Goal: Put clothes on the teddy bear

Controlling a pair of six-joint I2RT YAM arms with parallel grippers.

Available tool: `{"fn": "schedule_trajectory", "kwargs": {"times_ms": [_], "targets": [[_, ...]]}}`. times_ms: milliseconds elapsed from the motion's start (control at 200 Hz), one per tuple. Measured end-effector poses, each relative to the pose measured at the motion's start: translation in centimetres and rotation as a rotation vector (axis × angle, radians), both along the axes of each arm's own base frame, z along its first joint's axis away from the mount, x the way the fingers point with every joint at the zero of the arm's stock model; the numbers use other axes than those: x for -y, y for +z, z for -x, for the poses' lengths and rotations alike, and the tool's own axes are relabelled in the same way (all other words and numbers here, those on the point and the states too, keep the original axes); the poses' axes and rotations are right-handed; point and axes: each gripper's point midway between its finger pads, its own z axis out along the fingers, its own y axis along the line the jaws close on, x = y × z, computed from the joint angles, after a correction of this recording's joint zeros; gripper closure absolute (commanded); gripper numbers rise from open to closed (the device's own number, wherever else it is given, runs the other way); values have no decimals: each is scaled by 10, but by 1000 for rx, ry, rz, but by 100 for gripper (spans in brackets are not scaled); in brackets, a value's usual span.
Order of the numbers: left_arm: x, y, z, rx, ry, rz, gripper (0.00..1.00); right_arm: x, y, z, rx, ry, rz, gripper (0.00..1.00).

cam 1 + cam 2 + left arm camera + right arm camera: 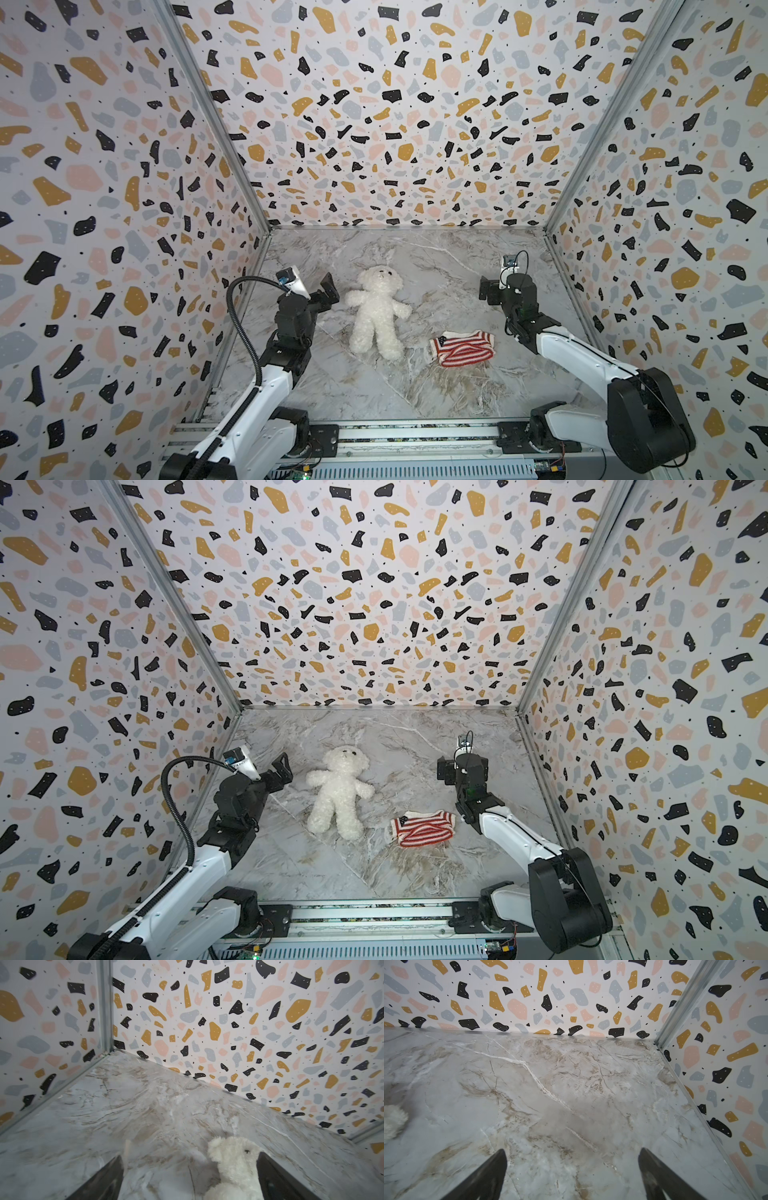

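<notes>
**Q:** What stands at the left of the frame?

**A:** The left gripper (327, 291), jaws spread wide with nothing between them. It hangs over the table (440, 257) just beside the bear's head, probably placed to steady the toy. The left wrist view shows the head close against one finger (274, 1180).

**Q:** And at the centre?

**A:** In both top views the teddy bear (376, 313) lies on its back, face up. Its head points to the upper part of the frame and its legs to the lower part. The arms are thrown outward, a pose that likely leaves them free for sleeves.

**Q:** What lies to its lower right?

**A:** The striped top (463, 349), rumpled on the table, near the bear's leg but apart from it. The bear is bare, so dressing appears not yet begun.

**Q:** And at the right?

**A:** The right gripper (486, 291), jaws likewise spread and gripping nothing, sits to the upper right of the top. The right wrist view shows only bare marble between its fingers (483, 1180). It seems the natural one to fetch the top.
</notes>
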Motion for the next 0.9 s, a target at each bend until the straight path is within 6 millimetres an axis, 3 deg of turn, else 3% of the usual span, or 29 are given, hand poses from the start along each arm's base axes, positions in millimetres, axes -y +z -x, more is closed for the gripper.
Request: {"fn": "schedule_trajectory", "kwargs": {"times_ms": [230, 491, 736, 901], "targets": [[42, -6, -1, -140, -179, 173, 0, -66, -42, 37, -236, 216, -42, 1], [77, -41, 6, -393, -247, 185, 0, -117, -75, 94, -433, 396, -51, 1], [115, -55, 17, -506, -315, 31, 0, -119, -102, 128, -550, 445, -67, 1], [124, -86, 17, -615, -287, -117, 1, -119, -104, 145, -581, 470, -77, 1]]}}
